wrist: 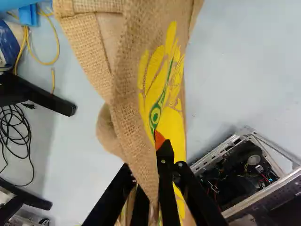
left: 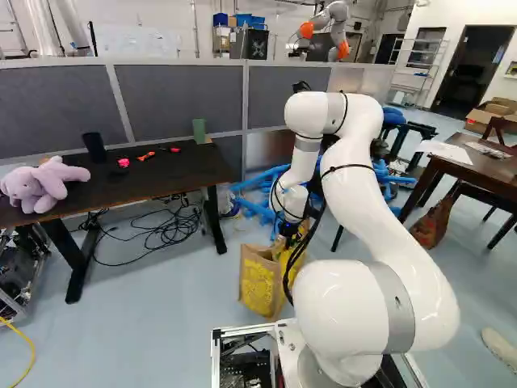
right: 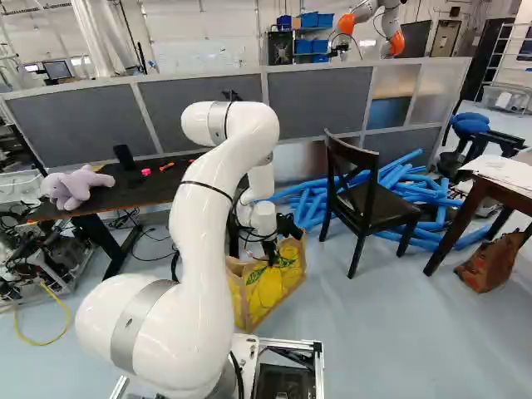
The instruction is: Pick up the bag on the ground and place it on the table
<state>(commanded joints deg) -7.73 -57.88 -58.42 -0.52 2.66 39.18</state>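
In the right base view my gripper (right: 271,254) points down into the top of the burlap bag (right: 276,287) with yellow print. The same bag (left: 260,283) shows upright beside my arm in the left base view; whether its bottom touches the floor I cannot tell. At the wrist, the gripper (wrist: 149,175) is shut on a fold of the bag's rim, and the printed side (wrist: 162,99) extends ahead of the fingers. A dark table (left: 161,176) stands left of the arm, bearing a purple plush toy, a dark cup and small pink and orange items.
Blue tubes (right: 420,199) and a dark chair (right: 366,199) are beyond and right of the bag. Cables (left: 166,230) lie under the dark table. A brown table (right: 499,187) is at the far right, a brown bag (right: 490,262) beside it. Another robot (left: 327,28) stands behind the partition.
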